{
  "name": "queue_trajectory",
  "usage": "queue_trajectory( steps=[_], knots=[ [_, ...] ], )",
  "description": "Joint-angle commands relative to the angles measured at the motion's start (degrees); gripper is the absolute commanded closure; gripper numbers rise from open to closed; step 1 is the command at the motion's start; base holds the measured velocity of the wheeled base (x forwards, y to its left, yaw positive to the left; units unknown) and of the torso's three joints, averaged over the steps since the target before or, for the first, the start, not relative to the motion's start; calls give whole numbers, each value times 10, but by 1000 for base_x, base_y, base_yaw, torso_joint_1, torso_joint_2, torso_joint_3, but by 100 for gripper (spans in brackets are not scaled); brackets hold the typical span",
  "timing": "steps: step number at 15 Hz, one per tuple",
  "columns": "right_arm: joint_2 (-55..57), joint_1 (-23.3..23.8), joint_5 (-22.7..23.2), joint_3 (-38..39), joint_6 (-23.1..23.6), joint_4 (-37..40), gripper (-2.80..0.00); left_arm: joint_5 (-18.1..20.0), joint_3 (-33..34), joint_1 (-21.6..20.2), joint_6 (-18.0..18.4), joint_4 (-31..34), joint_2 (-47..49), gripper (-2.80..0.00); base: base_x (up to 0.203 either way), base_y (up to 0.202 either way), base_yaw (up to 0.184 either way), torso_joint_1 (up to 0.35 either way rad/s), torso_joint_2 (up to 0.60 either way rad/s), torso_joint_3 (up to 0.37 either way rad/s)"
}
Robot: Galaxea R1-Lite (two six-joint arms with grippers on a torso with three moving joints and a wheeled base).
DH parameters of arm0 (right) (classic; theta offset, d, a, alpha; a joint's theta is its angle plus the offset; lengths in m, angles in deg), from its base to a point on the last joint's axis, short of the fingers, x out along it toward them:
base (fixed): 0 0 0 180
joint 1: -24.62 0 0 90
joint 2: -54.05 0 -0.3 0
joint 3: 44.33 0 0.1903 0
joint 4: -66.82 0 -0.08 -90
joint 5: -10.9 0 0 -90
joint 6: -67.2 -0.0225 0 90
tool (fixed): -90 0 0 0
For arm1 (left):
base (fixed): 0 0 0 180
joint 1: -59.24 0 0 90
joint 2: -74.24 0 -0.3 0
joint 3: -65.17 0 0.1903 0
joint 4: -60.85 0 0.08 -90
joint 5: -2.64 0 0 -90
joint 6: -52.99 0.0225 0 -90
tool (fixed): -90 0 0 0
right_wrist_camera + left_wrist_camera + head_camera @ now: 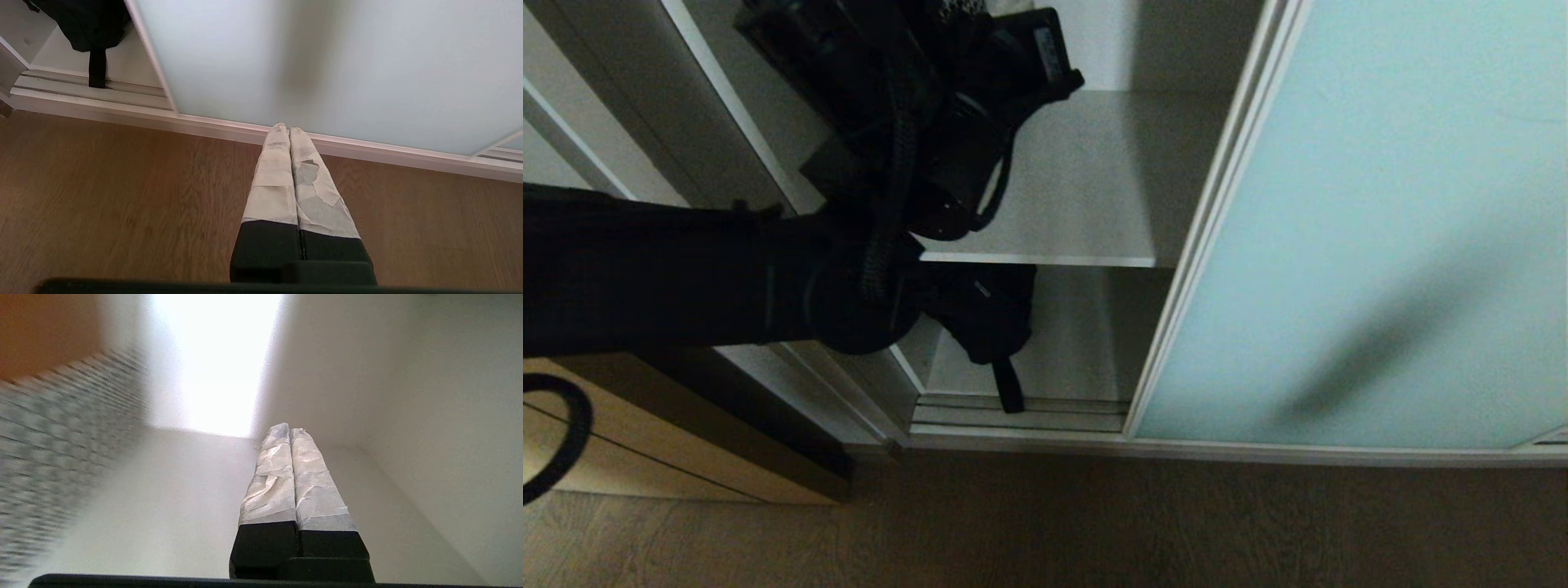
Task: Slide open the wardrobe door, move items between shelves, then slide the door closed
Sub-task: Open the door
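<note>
The sliding wardrobe door (1380, 229) of pale aqua glass stands at the right, leaving the left bay open. My left arm (686, 278) reaches into that bay above the middle shelf (1094, 188); its fingers are hidden in the head view. In the left wrist view the left gripper (290, 430) is shut on nothing over a grey shelf board (163, 506), with the houndstooth piece (61, 449) blurred beside it. A black strappy bundle (984, 314) lies on the lower shelf (1078, 343), one strap hanging onto the track. The right gripper (289, 130) is shut and empty, well above the floor before the door (327, 61).
The ribbed silver floor track (1029, 416) runs along the bay's front. A light tan wooden cabinet (645, 457) stands at the lower left. Wooden floor (1094, 523) lies before the wardrobe. The grey side wall (768, 122) is close to my left arm.
</note>
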Motion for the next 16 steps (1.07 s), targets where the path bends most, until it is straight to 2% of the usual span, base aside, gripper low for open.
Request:
queue_trajectory(
  steps=[1,5,9,13,15,16],
  knots=[
    [0,0,0,0,0,0,0,-17,63,-35,14,2,-103,0,0,0,0,0,0,0],
    [0,0,0,0,0,0,0,-34,324,-130,39,4,-278,0,0,0,0,0,0,0],
    [0,0,0,0,0,0,0,-52,591,-216,44,7,-510,0,0,0,0,0,0,0],
    [0,0,0,0,0,0,0,-60,755,-305,41,26,-694,0,0,0,0,0,0,0],
    [0,0,0,0,0,0,0,-61,840,-323,38,35,-771,0,0,0,0,0,0,0],
    [0,0,0,0,0,0,0,-62,862,-329,28,51,-807,0,0,0,0,0,0,0]
  ],
)
